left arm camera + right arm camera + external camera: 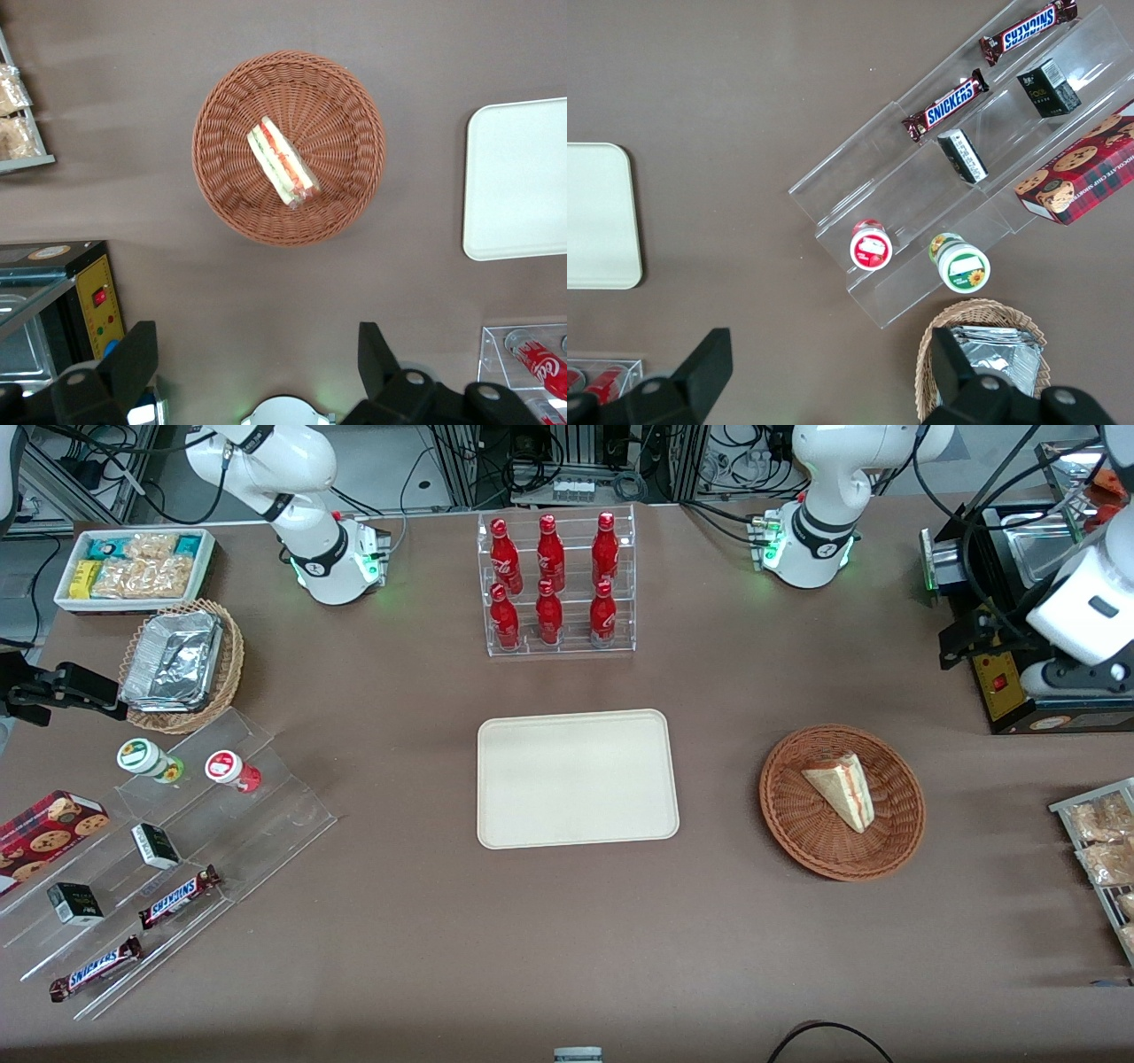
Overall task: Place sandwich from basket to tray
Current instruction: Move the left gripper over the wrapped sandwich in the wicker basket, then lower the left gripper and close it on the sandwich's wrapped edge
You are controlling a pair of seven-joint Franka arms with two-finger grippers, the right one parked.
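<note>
Gripper (257, 372) is seen in the left wrist view with its two dark fingers (133, 359) spread wide apart, nothing held between them. It is pointed straight down at the brown table (266, 292), well above it. In the front view the gripper's dark fingers are seen at the left edge of the black machine; the white wrist of the working arm (1085, 615) is seen at the right edge of the frame, over the black machine (1019, 646) there.

The basket (221, 106) is seen on the table below the gripper, clear of the fingers. The sandwich (282, 162) is lying in the basket, roughly at its centre, cut edge with red-orange and green layers turned up toward the wrist camera. In the front view the basket (788, 815) is at centre right of the frame, with the sandwich (842, 788) in it, tip pointing toward the lower edge of the frame.

The tray (576, 779) is at the centre of the front frame, flat on the table, well apart from the basket, nothing on it. An acrylic rack of red bottles (554, 584) is placed above it in the frame, between the two arm bases. Bagged snacks on a wire rack (1099, 841) are seen at the right edge, near the basket. Snack displays are grouped at lower left.
</note>
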